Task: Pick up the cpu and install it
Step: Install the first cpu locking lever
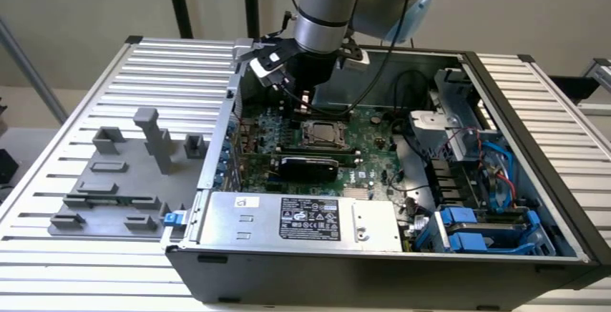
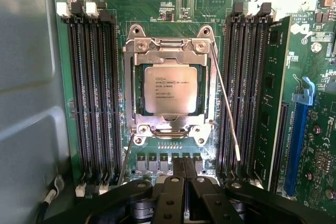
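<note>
- cpu (image 2: 170,89) sits flat inside the socket frame (image 2: 169,46) on the motherboard (image 2: 157,3), between the two banks of RAM slots (image 2: 92,93).
- gripper (image 2: 184,167) is closed and empty, hovering above the board near the socket.
- computer case (image 1: 382,273) lies open on the table (image 1: 86,283).

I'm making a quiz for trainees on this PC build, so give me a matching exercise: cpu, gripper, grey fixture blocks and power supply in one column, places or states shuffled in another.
1. cpu
2. gripper
3. grey fixture blocks
4. power supply

A. on the slatted table outside the computer case, at the exterior view's left
B. lying in the socket frame on the green board
C. inside the case, bearing a black label
D. shut, holding nothing

Pairs: 1-B, 2-D, 3-A, 4-C
</note>
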You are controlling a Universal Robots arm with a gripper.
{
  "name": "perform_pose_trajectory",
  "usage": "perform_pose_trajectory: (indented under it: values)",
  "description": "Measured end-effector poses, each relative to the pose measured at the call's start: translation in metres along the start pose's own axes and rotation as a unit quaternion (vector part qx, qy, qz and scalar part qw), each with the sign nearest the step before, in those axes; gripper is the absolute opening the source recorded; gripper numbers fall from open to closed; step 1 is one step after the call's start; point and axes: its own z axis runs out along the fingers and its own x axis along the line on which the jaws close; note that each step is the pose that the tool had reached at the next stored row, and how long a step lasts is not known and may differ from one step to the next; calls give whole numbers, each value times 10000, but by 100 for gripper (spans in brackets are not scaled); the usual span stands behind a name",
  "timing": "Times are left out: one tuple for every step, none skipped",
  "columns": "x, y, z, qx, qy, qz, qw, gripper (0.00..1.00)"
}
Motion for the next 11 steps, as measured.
perform_pose_trajectory:
  values:
    - [-1, -11, 2, 0, 0, 1, 10000, 11]
    - [-2, -37, 5, 1, 0, 2, 10000, 11]
    - [-2, -57, -1, 1, -1, 2, 10000, 11]
    - [-3, -81, -17, 0, 0, 1, 10000, 11]
    - [-4, -103, -43, 0, 0, 1, 10000, 11]
    - [-5, -121, -78, 0, 0, 2, 10000, 11]
    - [-7, -139, -123, 1, 3, 2, 10000, 11]
    - [-9, -155, -166, 1, 6, 1, 10000, 11]
    - [-11, -170, -209, 1, 8, 1, 10000, 11]
    - [-14, -188, -245, 0, 12, 2, 10000, 11]
    - [-18, -202, -272, 1, 14, 5, 10000, 11]
